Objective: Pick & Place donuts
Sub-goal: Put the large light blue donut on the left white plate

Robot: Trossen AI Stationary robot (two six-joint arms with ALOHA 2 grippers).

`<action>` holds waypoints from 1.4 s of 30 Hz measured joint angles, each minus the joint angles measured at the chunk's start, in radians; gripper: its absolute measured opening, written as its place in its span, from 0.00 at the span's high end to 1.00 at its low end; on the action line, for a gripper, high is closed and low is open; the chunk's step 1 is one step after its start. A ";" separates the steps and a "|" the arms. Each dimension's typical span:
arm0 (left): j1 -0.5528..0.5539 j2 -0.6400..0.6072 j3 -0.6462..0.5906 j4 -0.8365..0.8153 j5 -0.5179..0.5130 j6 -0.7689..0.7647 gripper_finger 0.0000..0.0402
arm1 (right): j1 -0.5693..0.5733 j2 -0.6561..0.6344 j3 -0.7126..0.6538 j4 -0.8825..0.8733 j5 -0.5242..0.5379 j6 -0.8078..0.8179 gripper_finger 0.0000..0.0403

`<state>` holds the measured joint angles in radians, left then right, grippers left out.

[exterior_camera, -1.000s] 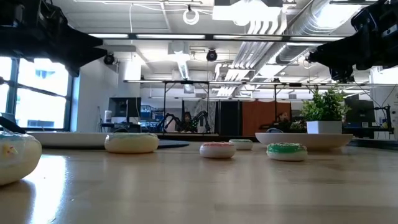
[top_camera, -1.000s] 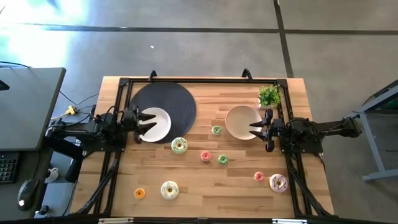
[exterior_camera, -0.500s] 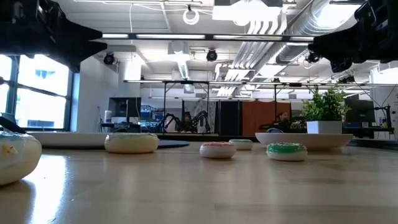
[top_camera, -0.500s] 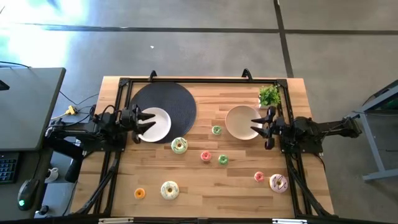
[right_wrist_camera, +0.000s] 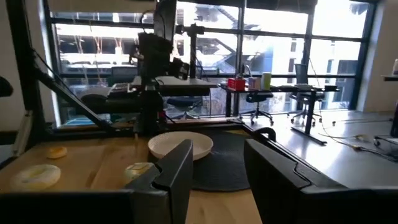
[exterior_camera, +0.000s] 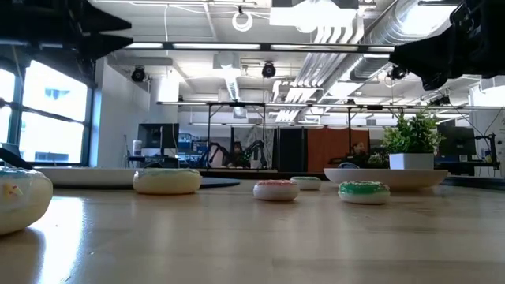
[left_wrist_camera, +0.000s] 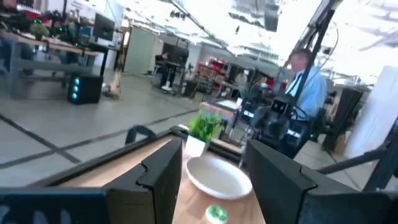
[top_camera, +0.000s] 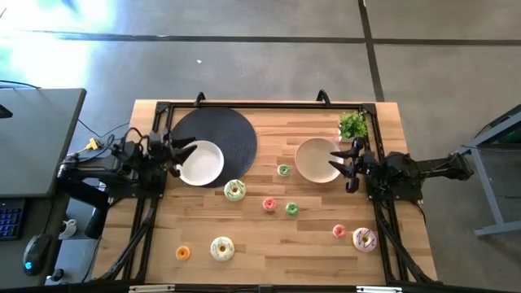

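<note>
Hovering at the left edge of the table (top_camera: 269,244), the left gripper (top_camera: 181,156) reaches over the left rim of the white plate (top_camera: 203,163), fingers part open with nothing between them. That plate rests on a black round mat (top_camera: 224,130) in the upper left of the high view. The right gripper (top_camera: 338,161) hangs over the right rim of the beige plate (top_camera: 313,159), right of centre, its fingers also part open and empty; a plant (top_camera: 352,125) stands just above it, near the table's upper right corner. Eight donuts lie flat, holes facing up, so none has a long axis to speak of. A large green-white donut (top_camera: 234,190) sits just below the white plate, and a small green one (top_camera: 283,170) lies just left of the beige plate. Near centre, a small pink-red donut (top_camera: 269,204) and another small green one (top_camera: 292,209) lie side by side but apart. In the lower left a small orange donut (top_camera: 182,253) lies near a large cream-yellow donut (top_camera: 222,248). In the lower right a small pink donut (top_camera: 339,232) lies just beside a large pink-white donut (top_camera: 364,239). In the low view, donuts sit as flat discs on the wood, the nearest cut off at the left edge.
</note>
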<state>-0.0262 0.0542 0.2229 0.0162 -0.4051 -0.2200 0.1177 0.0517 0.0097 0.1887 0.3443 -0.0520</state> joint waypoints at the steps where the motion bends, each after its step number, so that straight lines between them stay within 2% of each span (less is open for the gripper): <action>1: 0.000 0.013 0.023 -0.032 -0.008 0.011 0.56 | 0.000 0.000 0.000 -0.012 -0.002 0.000 0.65; 6: 0.000 0.116 0.140 -0.185 -0.058 0.008 0.56 | 0.000 0.000 0.000 -0.007 -0.042 -0.010 0.65; 14: -0.001 0.416 0.208 -0.238 0.013 -0.025 0.56 | -0.001 0.006 0.000 0.119 0.096 -0.103 0.65; 20: 0.000 0.698 0.262 -0.229 0.174 -0.045 0.56 | -0.001 0.006 0.000 0.172 0.116 -0.199 0.65; 27: 0.000 1.040 0.377 -0.227 0.382 -0.048 0.56 | -0.001 0.006 0.000 0.172 0.102 -0.161 0.65; 32: 0.000 1.221 0.449 -0.225 0.588 -0.025 0.56 | -0.001 0.006 0.000 0.165 0.102 -0.159 0.65; 34: -0.001 1.271 0.465 -0.228 0.637 -0.022 0.56 | -0.001 0.006 0.000 0.156 0.102 -0.158 0.65; 37: -0.008 1.325 0.474 -0.223 0.637 -0.021 0.56 | -0.001 0.006 0.000 0.139 0.101 -0.150 0.65; 42: -0.035 1.390 0.473 -0.225 0.536 0.016 0.56 | -0.002 0.006 0.000 0.118 0.101 -0.079 0.65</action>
<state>-0.0614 1.4440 0.6960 -0.2089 0.1306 -0.2042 0.1162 0.0578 0.0097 0.3067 0.4454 -0.1306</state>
